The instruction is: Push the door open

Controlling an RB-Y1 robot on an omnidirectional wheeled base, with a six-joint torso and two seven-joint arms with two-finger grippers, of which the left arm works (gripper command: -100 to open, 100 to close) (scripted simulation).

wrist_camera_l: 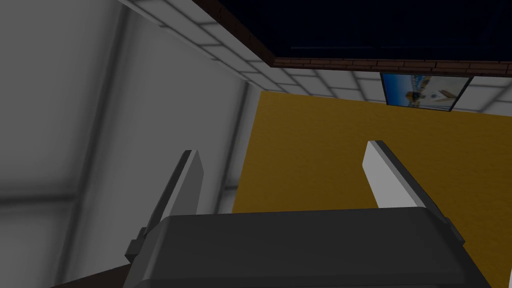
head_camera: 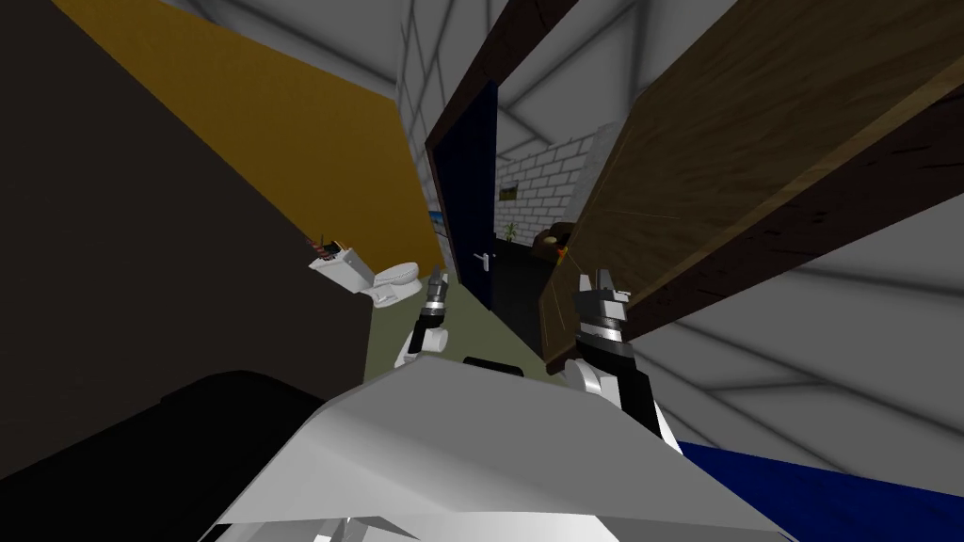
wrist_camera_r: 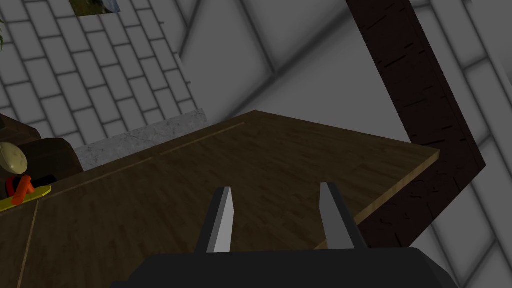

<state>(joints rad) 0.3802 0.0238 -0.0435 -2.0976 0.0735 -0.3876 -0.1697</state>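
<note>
Now, step: a push on the door, which I judge is only partly done.
Door (head_camera: 753, 151): upper right of the head view; a flat slab of brown wood grain with a paler edge, standing ajar from its dark, rough frame (head_camera: 852, 179).
Right pincer (head_camera: 599, 279): just right of centre, at the door's lower part; narrow gap, nothing between the blades, which point along the face, likely to press rather than grasp; I cannot tell whether they touch it.
Left pincer (head_camera: 436, 278): left of centre, wide, empty, clear of the door.
Toilet (head_camera: 391, 279): white, smooth, against a mustard wall (head_camera: 282, 141).
</note>
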